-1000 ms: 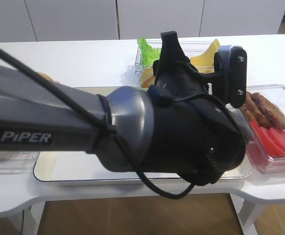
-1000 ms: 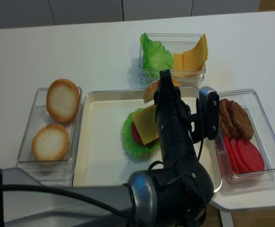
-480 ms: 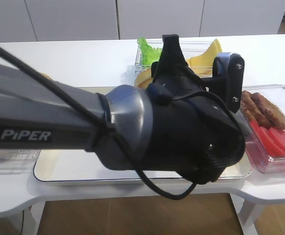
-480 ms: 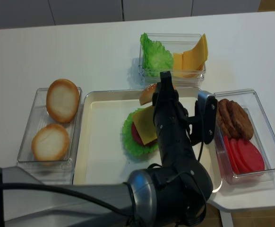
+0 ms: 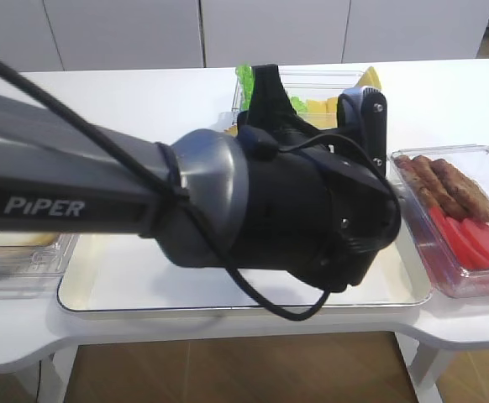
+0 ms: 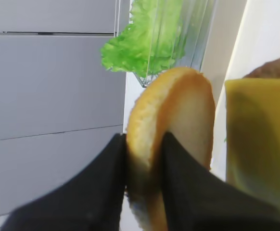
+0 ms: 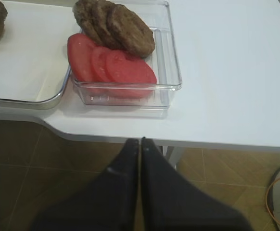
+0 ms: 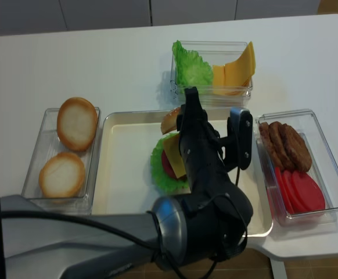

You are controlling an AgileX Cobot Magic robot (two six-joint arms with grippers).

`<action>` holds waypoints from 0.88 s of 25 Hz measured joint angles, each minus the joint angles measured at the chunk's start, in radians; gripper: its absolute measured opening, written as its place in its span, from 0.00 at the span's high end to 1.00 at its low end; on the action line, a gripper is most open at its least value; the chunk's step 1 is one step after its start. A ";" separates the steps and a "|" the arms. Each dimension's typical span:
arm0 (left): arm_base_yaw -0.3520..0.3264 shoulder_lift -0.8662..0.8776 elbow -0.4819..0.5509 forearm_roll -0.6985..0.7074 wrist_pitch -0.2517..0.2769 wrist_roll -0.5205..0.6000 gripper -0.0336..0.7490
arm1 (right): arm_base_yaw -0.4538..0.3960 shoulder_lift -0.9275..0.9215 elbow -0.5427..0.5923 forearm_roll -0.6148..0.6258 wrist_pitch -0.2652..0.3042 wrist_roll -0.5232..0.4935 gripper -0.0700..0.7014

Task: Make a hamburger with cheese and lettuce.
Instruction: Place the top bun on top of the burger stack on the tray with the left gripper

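Note:
The hamburger stack lies on the cream tray [image 8: 122,174]: frilly green lettuce [image 8: 159,170], a red tomato slice [image 8: 168,165] and the yellow cheese [image 8: 175,158] on top, partly hidden by my left arm. My left gripper [image 6: 145,137] is shut on a golden bun top [image 8: 170,120], held on edge just behind the stack. In the left wrist view the bun top [image 6: 173,125] fills the gap between the fingers, with the cheese [image 6: 260,144] to its right. My right gripper [image 7: 140,142] is shut and empty, off the table's front edge.
A clear box [image 8: 38,186] on the left holds two pale bun halves [image 8: 76,122]. The back box [image 8: 215,96] has bunched lettuce [image 8: 189,67] and yellow-orange slices [image 8: 236,70]. The right box [image 8: 331,174] holds brown patties [image 8: 285,142] and tomato slices [image 8: 299,192].
My left arm has carried the bun top leftward and a little nearer, closer to the stack. The right gripper's view gives no earlier frame.

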 joint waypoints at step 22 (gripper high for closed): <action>-0.024 0.000 0.009 -0.002 -0.002 -0.013 0.76 | 0.000 0.000 0.000 0.000 0.000 0.000 0.88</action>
